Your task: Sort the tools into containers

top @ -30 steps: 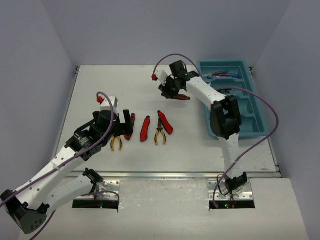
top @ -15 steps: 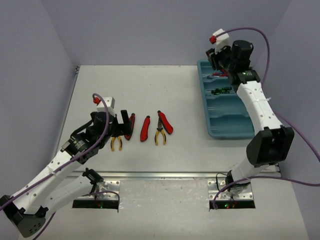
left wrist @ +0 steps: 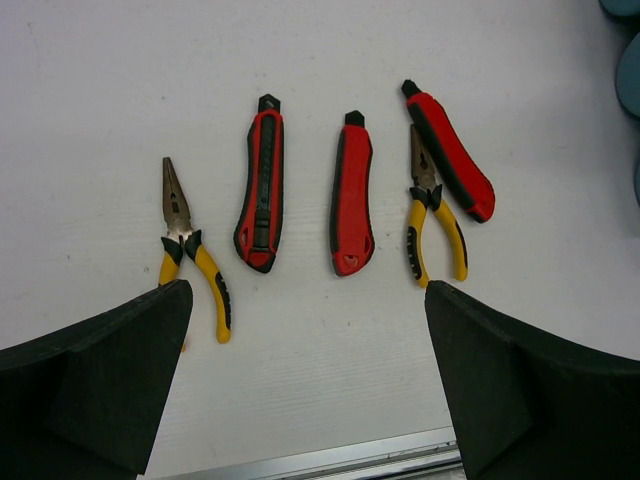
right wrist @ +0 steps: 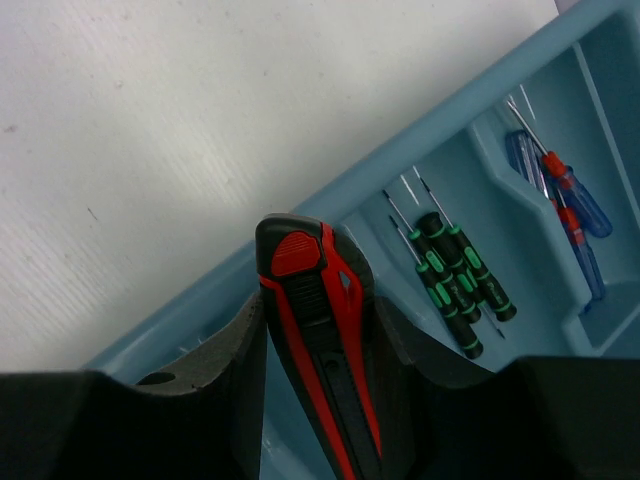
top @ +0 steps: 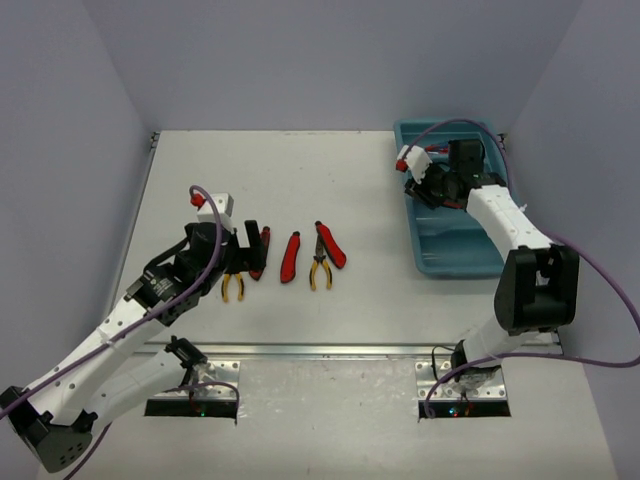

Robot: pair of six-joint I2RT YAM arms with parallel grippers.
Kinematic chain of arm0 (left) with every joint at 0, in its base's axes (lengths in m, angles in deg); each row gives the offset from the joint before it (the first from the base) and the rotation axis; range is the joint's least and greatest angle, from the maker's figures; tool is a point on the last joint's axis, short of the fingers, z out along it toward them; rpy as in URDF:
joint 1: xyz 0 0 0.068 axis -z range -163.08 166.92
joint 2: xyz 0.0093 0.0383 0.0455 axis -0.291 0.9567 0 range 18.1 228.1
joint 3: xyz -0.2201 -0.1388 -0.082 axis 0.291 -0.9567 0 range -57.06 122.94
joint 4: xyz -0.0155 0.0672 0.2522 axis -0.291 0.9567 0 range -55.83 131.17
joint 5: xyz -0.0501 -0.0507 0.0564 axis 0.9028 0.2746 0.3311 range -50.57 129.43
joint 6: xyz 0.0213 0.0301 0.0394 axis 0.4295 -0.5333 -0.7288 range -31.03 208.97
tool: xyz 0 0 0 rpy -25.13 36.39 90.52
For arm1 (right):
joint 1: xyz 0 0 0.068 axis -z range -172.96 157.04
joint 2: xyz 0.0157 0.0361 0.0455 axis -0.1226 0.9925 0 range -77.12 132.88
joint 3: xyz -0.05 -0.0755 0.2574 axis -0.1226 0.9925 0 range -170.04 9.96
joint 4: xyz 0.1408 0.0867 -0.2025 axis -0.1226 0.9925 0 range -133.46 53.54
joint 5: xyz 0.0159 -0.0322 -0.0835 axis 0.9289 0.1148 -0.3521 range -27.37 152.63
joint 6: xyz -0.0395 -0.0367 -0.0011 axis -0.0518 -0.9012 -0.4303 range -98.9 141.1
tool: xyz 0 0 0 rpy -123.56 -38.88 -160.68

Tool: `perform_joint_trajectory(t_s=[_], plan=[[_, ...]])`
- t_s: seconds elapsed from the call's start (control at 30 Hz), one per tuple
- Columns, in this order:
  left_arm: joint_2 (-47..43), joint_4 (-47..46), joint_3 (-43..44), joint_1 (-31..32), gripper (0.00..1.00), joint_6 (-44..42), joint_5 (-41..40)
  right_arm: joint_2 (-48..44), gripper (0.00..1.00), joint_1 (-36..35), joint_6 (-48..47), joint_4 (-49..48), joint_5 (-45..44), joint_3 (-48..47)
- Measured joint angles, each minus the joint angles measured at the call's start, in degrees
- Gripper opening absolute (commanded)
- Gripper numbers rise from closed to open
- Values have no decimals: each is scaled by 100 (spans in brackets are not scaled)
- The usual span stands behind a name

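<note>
Overhead camera spans the table (top: pixel 300 170); right wrist shares its tray (top: pixel 468 252), close.

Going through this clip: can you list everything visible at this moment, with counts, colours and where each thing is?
table: one, white, under everything
tray: one, teal, divided, right side of the table
black-green screwdrivers: three or four, in one tray compartment
blue screwdrivers: at least two, red collars, in the neighbouring compartment
pliers: two, yellow-and-black handles, in the row on the table's near middle
utility knives: three, red and black, same row, the right one against the right pliers
held utility knife: one, red and black, over the tray's edge
left gripper: open, empty, above the row's left end
right gripper: shut on the held utility knife
</note>
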Motion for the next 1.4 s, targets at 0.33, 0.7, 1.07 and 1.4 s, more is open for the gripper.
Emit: perform_joint_trajectory(t_s=[0.33, 0.7, 1.07, 1.4], plan=[[136, -6, 0, 0, 100, -25, 77, 1, 0, 430, -1007, 660, -171, 41], [221, -45, 0, 0, 100, -26, 104, 557, 7, 493, -2013, 674, -367, 313], [229, -78, 0, 0, 100, -26, 104, 678, 99, 490, -1994, 392, -607, 273], [214, -79, 0, 0, 100, -26, 98, 202, 99, 97, -416, 434, -1040, -432]])
